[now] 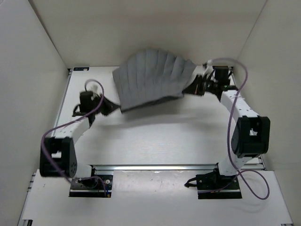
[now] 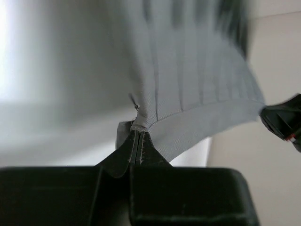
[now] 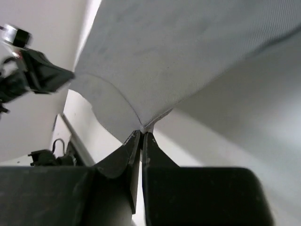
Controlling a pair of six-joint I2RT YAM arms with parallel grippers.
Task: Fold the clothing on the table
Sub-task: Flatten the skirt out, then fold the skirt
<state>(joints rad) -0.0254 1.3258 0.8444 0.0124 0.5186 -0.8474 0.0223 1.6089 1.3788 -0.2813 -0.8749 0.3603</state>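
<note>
1. Pleated grey garment (image 1: 153, 77): upper centre of overhead view, held up above the white surface (image 1: 155, 141), fanned out between both tools, shadow beneath.
2. Left tool (image 2: 136, 143): closed, pinching the garment's lower-left corner; left of centre overhead.
3. Right tool (image 3: 142, 139): closed, pinching the garment's right corner; upper right overhead.
</note>
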